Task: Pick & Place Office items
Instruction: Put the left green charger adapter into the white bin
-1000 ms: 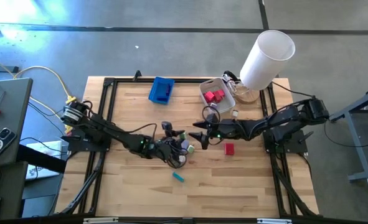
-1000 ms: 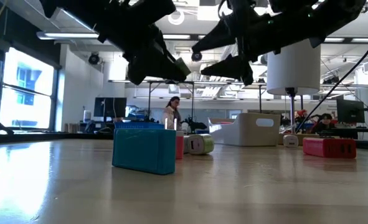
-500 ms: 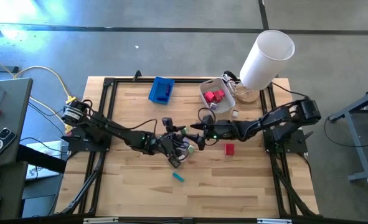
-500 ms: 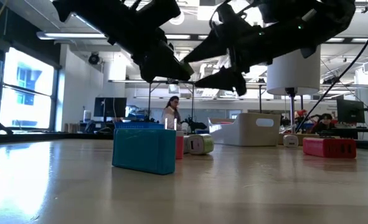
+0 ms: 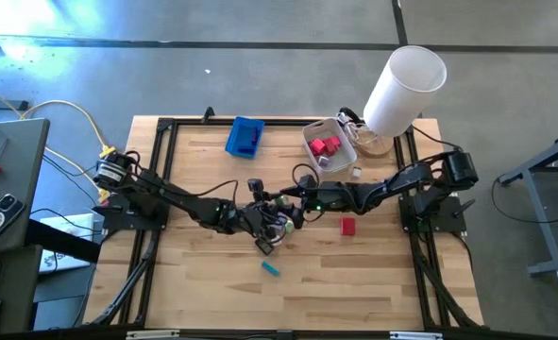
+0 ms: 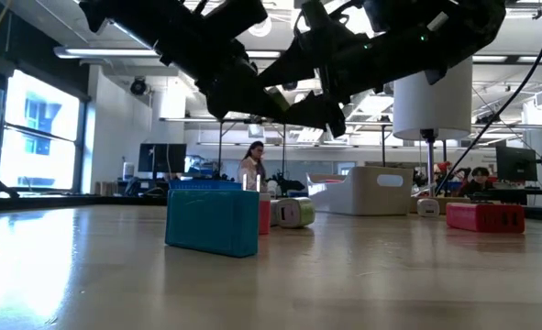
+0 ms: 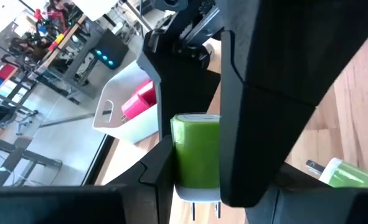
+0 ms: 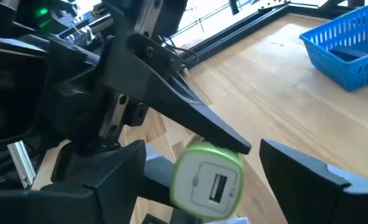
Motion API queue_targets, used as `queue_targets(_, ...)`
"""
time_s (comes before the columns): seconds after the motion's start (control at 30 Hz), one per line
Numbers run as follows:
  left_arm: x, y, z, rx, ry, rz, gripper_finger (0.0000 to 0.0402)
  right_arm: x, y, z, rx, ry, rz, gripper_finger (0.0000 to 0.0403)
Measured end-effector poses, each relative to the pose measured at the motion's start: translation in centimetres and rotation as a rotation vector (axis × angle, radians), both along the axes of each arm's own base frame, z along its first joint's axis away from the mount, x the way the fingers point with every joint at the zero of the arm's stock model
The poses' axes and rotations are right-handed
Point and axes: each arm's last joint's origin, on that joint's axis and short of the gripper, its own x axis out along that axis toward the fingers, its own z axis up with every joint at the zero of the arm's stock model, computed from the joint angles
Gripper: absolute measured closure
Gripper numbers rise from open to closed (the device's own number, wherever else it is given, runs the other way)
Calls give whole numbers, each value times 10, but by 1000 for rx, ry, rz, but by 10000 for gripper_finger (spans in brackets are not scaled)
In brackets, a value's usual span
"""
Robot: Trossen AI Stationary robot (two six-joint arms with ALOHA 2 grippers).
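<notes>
Landmark: green charger block point(image 7: 196, 149), a green-and-white plug adapter held up over the middle of the table point(image 5: 203, 293).

Nearest the block: the left gripper point(image 7: 199, 158) is clamped on it, one dark finger on each green side, prongs pointing down out of the grip. In the right wrist view the block's white USB face point(image 8: 207, 181) looks straight at that camera.

Just beside it: the right gripper point(image 8: 224, 171) has its fingers spread and one on either side of the block, not visibly touching (contact cannot be told for sure). In the high view both grippers meet at one spot point(image 5: 283, 210).

Judgement: the step in hand looks like an arm-to-arm handover, left to right. Next move calls for the right fingers to close squarely on the block's free faces before the left lets go; a release too soon would drop it.

Below the block, on the table: a second green-and-white piece point(image 7: 349, 174), and towards the front a teal piece point(image 5: 271, 269).

Farther to the right: a red block point(image 5: 347, 226) lying alone.

Farthest, at the table's back: the white bin point(image 5: 346, 152) with red pieces inside, and the blue tray point(image 5: 245, 136), well apart from the block.
</notes>
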Motion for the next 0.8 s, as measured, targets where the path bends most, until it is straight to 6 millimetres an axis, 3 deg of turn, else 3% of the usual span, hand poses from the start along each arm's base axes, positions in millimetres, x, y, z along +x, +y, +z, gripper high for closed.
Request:
queue_targets(0.23,0,0,0,1,0,2,277,0,0,-1,22,1,-6,153)
queue_targets(0.53,0,1,0,10,3,10,277,0,-2,-1,-3,8,-15,274)
queue_targets(0.67,0,1,0,37,19,0,269,0,-2,-1,-11,9,-15,278)
queue_targets(0.8,0,0,0,45,28,-14,213,0,-2,-2,-33,22,0,278)
